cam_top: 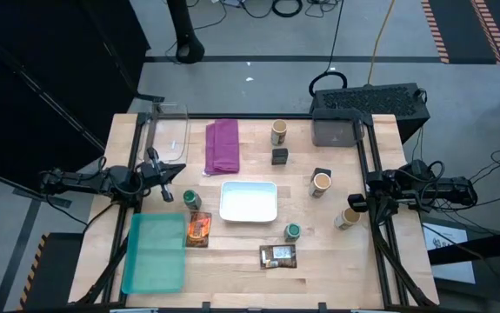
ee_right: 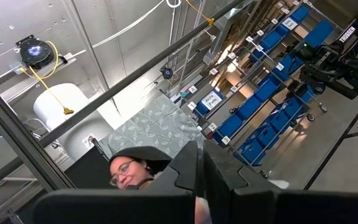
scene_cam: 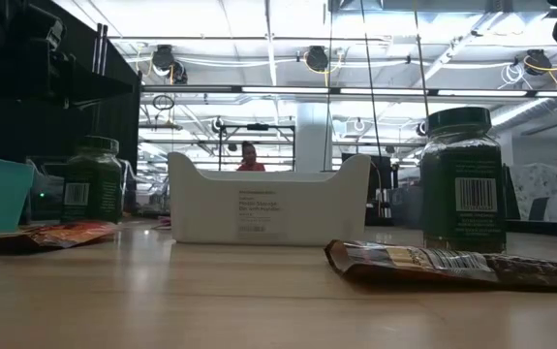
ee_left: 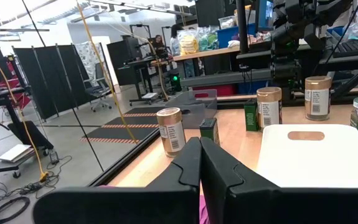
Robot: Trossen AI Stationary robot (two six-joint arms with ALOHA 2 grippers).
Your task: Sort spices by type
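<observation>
Three tan-lidded jars stand upright on the table's right half (cam_top: 278, 132), (cam_top: 321, 183), (cam_top: 347, 217). One green-lidded jar (cam_top: 191, 200) stands left of the white tray, the other (cam_top: 293, 231) near its right corner. The orange packet (cam_top: 199, 229) and the dark brown packet (cam_top: 277, 256) lie flat near the front. My left gripper (cam_top: 170, 189) is shut at the left edge, just left of the first green jar; its wrist view (ee_left: 200, 144) looks level across the table. My right gripper (cam_top: 356, 204) is shut at the right edge beside the third tan jar, and its wrist view (ee_right: 202, 155) looks up at the ceiling.
A white tray (cam_top: 249, 201) sits mid-table and a teal tray (cam_top: 155, 252) at the near left. The folded purple cloth (cam_top: 223, 145) and a clear container (cam_top: 170, 130) are at the far left. Small dark boxes (cam_top: 280, 156) and a black case (cam_top: 367, 111) are farther back. A person shows beyond the table.
</observation>
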